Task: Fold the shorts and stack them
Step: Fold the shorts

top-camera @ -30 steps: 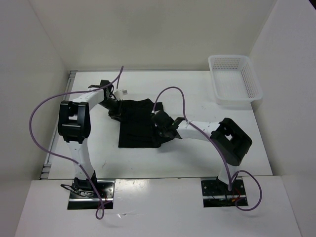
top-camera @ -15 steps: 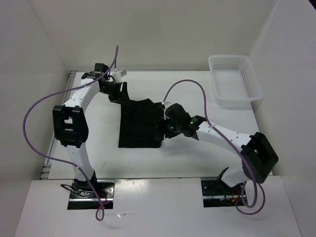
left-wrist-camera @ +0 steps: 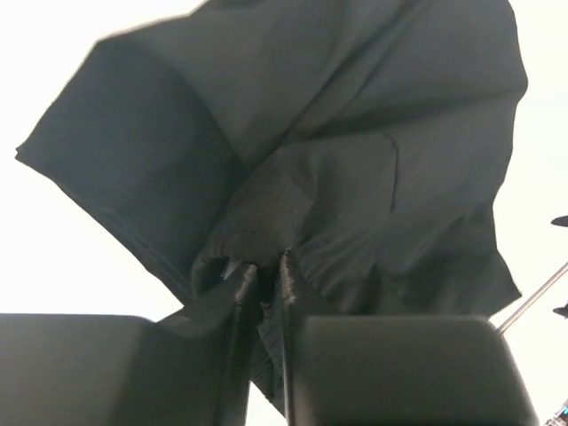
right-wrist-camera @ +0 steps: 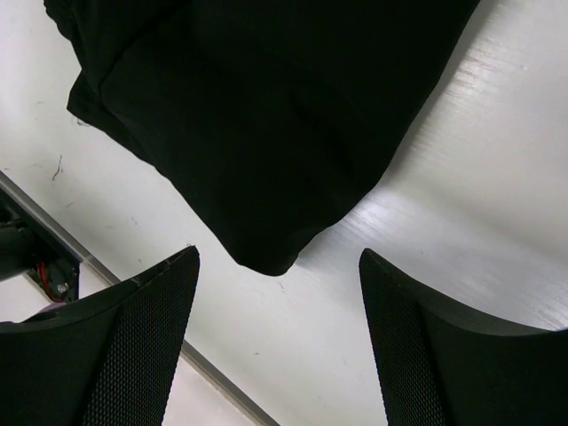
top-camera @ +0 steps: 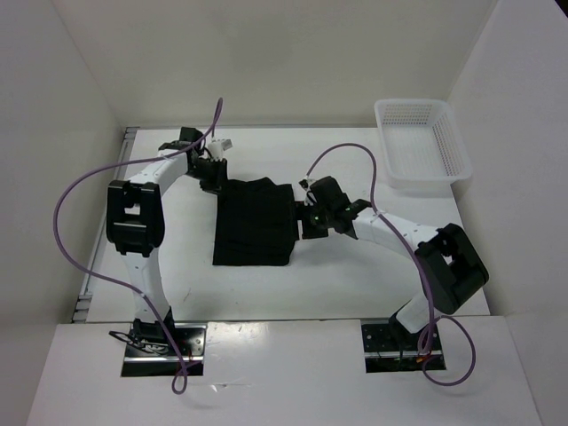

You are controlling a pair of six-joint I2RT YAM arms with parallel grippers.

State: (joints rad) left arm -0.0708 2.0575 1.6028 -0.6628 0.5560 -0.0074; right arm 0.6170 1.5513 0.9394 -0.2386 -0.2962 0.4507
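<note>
The black shorts point(top-camera: 256, 224) lie folded in the middle of the table. My left gripper point(top-camera: 216, 177) is at their far left corner, shut on a bunch of the fabric point(left-wrist-camera: 266, 240). The cloth hangs spread out in front of it in the left wrist view. My right gripper point(top-camera: 306, 222) is open and empty just beside the shorts' right edge. In the right wrist view a corner of the shorts point(right-wrist-camera: 266, 142) lies on the table ahead of the spread fingers point(right-wrist-camera: 142, 346), apart from them.
A white mesh basket point(top-camera: 422, 142) stands at the far right of the table. White walls close in the table on the left, back and right. A metal rail point(right-wrist-camera: 53, 240) runs along the table edge in the right wrist view.
My right gripper has let go of the shorts and drawn back to their right edge. The left gripper moved up and toward the back with its corner, and the fabric lies flatter.
</note>
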